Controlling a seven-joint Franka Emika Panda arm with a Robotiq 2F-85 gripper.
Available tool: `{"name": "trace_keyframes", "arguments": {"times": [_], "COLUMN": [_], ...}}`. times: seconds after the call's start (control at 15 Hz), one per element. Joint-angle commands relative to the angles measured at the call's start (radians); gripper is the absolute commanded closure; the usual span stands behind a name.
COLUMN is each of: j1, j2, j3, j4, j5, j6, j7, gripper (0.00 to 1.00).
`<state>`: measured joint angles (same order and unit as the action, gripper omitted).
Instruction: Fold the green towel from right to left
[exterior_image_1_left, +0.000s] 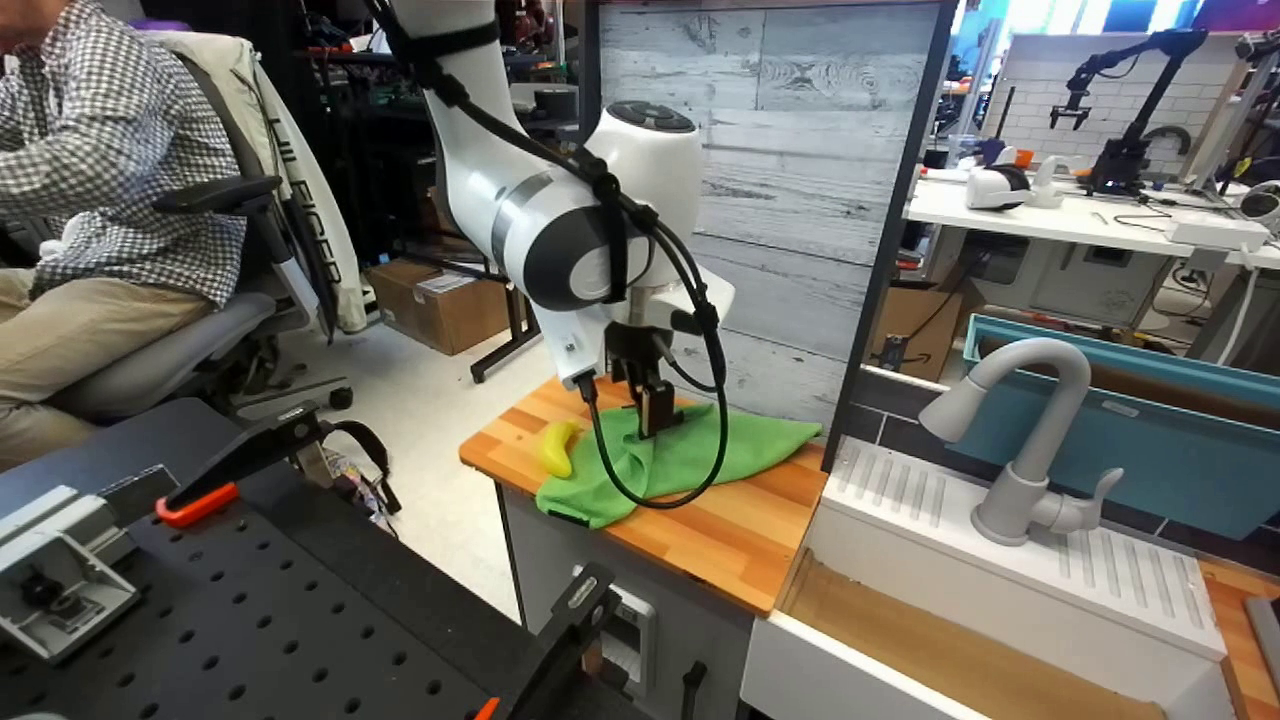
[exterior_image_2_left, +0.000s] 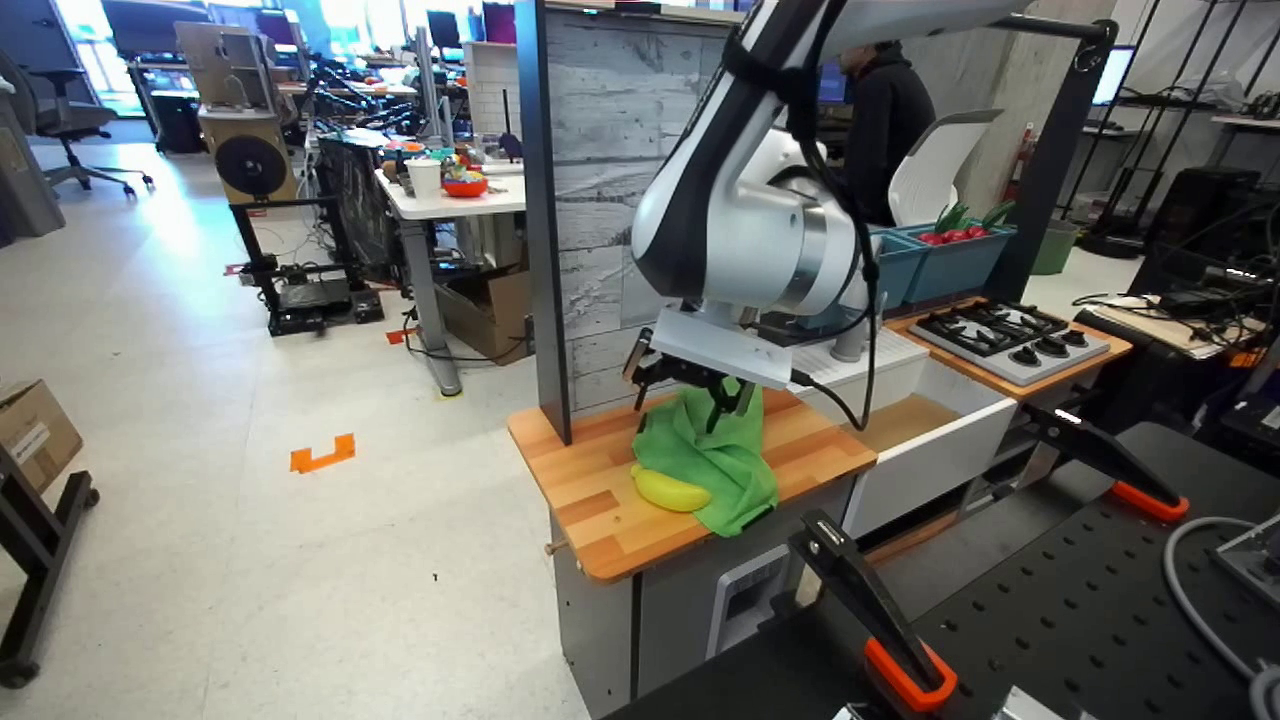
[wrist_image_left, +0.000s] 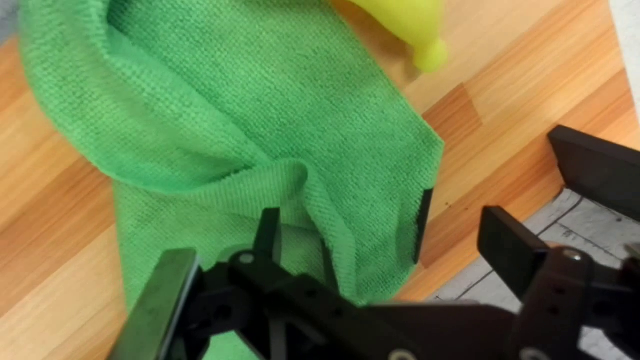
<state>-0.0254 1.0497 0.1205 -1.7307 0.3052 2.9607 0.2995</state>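
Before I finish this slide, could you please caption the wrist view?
Open gripper over a rumpled green towel, yellow banana partly in view beside it.

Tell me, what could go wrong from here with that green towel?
The green towel is rumpled, so the open fingers might pinch a bunched ridge instead of an edge, leaving a crooked fold.
The yellow banana lies close beside it and could get knocked or trapped under a fold.
One towel end seems to hang over the edge of the wooden tabletop, so a tug might slide it off.
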Motion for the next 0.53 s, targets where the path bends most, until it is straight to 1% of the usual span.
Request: {"name": "trace_keyframes", "arguments": {"times": [0.0,0.13,0.2,0.33,0.47], "j1": [-0.096,-0.144,-0.081,-0.116,-0.124], "j2": [-0.148,-0.199,-0.111,-0.157,-0.176], "j3": [0.086,0.119,0.068,0.089,0.093], "j4": [-0.224,-0.296,-0.174,-0.233,-0.254], "j5": [0.023,0.023,0.010,0.011,0.012], "j6": [0.100,0.123,0.084,0.091,0.091], "j7": [-0.094,-0.109,-0.067,-0.081,-0.084], "gripper": [0.00,0.00,0.00,0.00,0.00]}}
